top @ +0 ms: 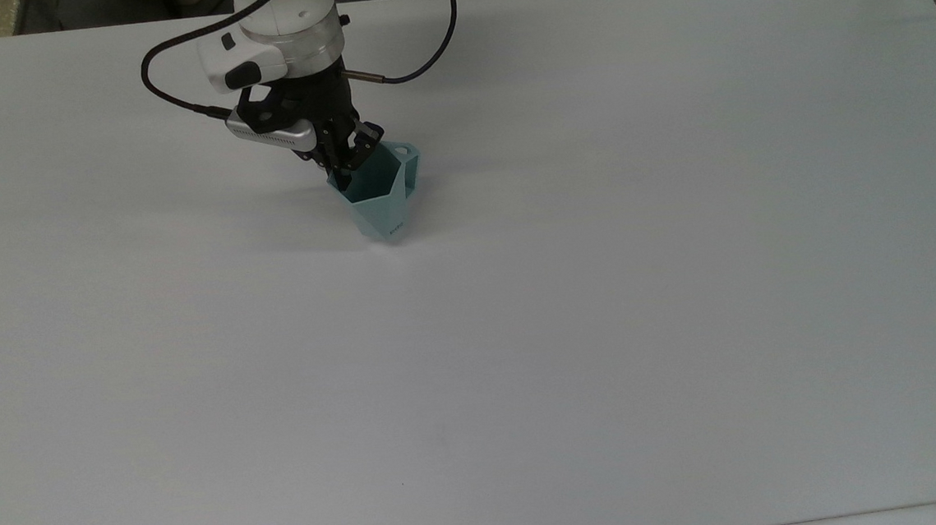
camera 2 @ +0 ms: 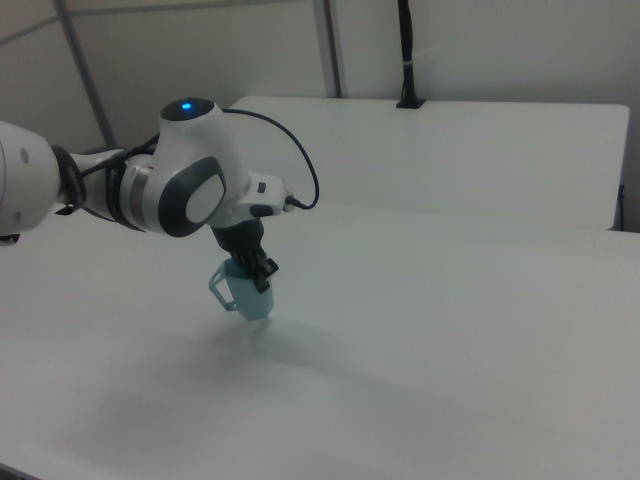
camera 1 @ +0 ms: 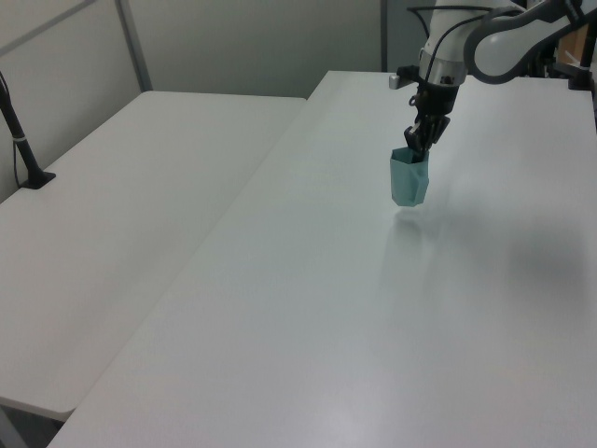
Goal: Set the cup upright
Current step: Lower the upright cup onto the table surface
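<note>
Clamped on the rim of the teal-green cup (top: 381, 198), my gripper (top: 350, 162) points steeply down with one finger inside the mouth and the other outside the wall; the black fingers (camera 1: 417, 138) meet the rim at the side toward the top view's left. Cup: mouth up, near upright, its narrow base at or just above the white table (top: 604, 327); whether the base touches the surface cannot be told, though a faint shadow lies directly beneath it. Faceted sides taper downward; the angular rim is open to the top view, showing a darker interior. Small side handle (top: 404, 153): on the rim's far right in the top view, and on the right view's left (camera 2: 220, 283), away from my fingers. Position of cup: far half of the table in the top view, left of centre; in the left view (camera 1: 409, 180) toward the far right of the near table. My white wrist (top: 287, 36) rises above the gripper, a black cable (top: 421, 60) looping from it. Second white table (camera 1: 131, 215): beside mine, on the left view's left; a black post (camera 1: 20, 140) stands at its far edge.
</note>
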Controlling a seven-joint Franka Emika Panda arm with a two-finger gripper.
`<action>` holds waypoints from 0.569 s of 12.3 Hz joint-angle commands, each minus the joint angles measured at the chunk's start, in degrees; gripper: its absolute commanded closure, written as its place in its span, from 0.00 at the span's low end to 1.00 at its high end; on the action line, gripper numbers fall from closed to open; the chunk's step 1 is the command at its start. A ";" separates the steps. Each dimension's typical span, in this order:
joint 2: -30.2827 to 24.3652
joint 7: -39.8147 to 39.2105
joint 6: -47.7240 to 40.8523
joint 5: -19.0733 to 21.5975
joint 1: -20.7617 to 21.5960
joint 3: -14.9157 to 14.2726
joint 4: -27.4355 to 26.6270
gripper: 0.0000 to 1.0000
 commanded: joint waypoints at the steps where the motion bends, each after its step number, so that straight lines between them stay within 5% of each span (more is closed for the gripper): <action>1: 2.00 -1.67 4.69 1.68 -0.78 0.35 -1.19 1.00; 5: 2.79 -1.67 4.44 1.68 -0.95 0.35 -1.02 1.00; 7: 3.06 -1.50 4.08 2.03 -1.13 0.35 -0.93 0.86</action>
